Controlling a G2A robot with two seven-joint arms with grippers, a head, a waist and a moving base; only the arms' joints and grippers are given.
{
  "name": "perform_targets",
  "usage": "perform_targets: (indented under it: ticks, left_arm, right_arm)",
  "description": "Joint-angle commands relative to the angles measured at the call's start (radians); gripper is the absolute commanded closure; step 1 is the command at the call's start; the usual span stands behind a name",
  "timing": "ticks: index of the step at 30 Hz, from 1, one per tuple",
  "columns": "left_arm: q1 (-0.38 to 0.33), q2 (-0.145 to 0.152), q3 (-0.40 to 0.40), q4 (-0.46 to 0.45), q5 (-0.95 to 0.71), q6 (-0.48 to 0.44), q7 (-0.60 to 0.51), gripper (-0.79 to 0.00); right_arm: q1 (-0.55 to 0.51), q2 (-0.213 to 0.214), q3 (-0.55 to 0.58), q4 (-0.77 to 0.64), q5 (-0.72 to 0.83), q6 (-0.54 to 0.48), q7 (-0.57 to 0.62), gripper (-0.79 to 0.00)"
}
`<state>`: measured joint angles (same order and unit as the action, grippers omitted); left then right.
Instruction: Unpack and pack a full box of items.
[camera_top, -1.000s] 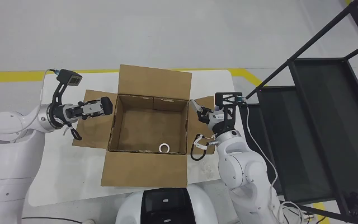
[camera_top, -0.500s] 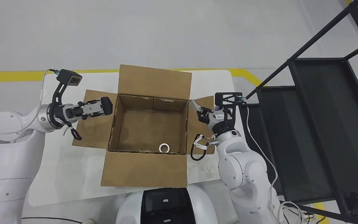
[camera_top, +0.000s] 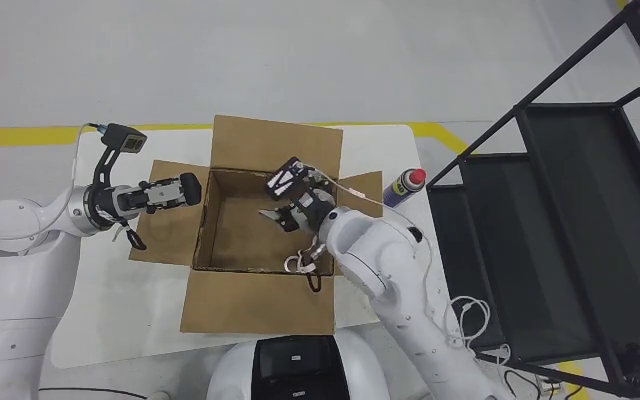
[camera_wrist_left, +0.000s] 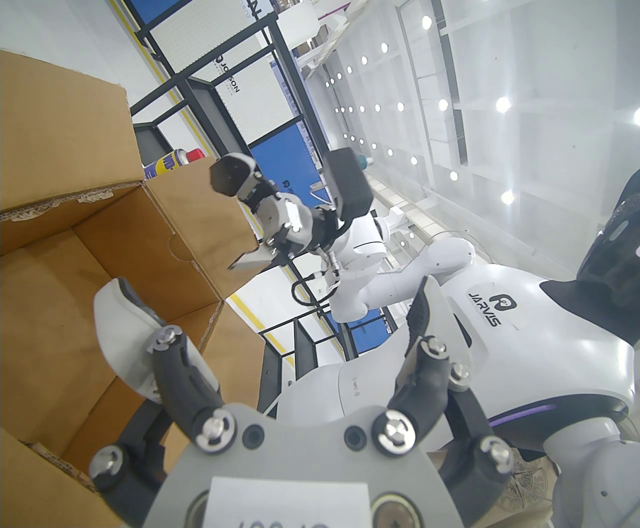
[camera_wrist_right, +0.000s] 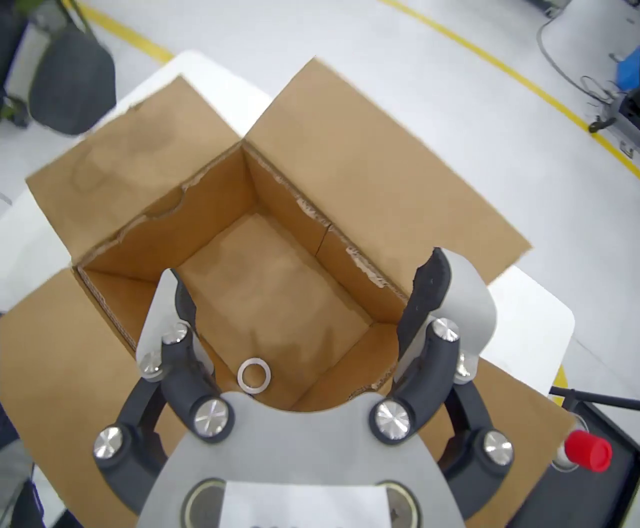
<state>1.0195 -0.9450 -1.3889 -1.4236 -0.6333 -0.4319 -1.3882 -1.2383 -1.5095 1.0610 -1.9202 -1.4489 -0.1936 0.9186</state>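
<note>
Brown corrugated cardboard box (camera_top: 240, 186), its four flaps folded outward, on a white worktop (camera_top: 120, 300). A small flat white ring (camera_wrist_right: 254, 375) lies on the box floor by the near wall, below the right claw (camera_wrist_right: 302, 272), which hangs released and empty over the open interior. The left claw (camera_wrist_left: 270, 295), also released, hovers above the left flap. A red-capped spray can (camera_top: 405, 184) stands beside the right flap.

There is one cardboard box (camera_top: 270, 140) with four opened flaps, and one white ring (camera_wrist_right: 254, 375) inside it. One spray can (camera_top: 405, 184) stands on the one white table (camera_top: 110, 315). Two grippers count here: the left gripper (camera_top: 196, 187) and the right gripper (camera_wrist_right: 302, 270). One dark rack (camera_top: 560, 220) stands alongside.
</note>
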Motion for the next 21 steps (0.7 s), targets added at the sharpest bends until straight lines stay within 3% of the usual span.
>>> perform_targets:
  ticks: [1, 7, 21]
  left_arm:
    - [0.0, 0.0, 0.0, 0.0, 0.0, 0.0, 0.0, -0.785]
    - [0.0, 0.0, 0.0, 0.0, 0.0, 0.0, 0.0, -0.785]
    - [0.0, 0.0, 0.0, 0.0, 0.0, 0.0, 0.0, -0.785]
  right_arm:
    - [0.061, -0.004, -0.032, 0.083, 0.013, -0.043, 0.059, -0.785]
    - [0.184, -0.014, -0.088, 0.246, 0.107, -0.157, 0.208, -0.785]
    - [0.203, -0.014, -0.095, 0.261, 0.098, -0.176, 0.209, -0.785]
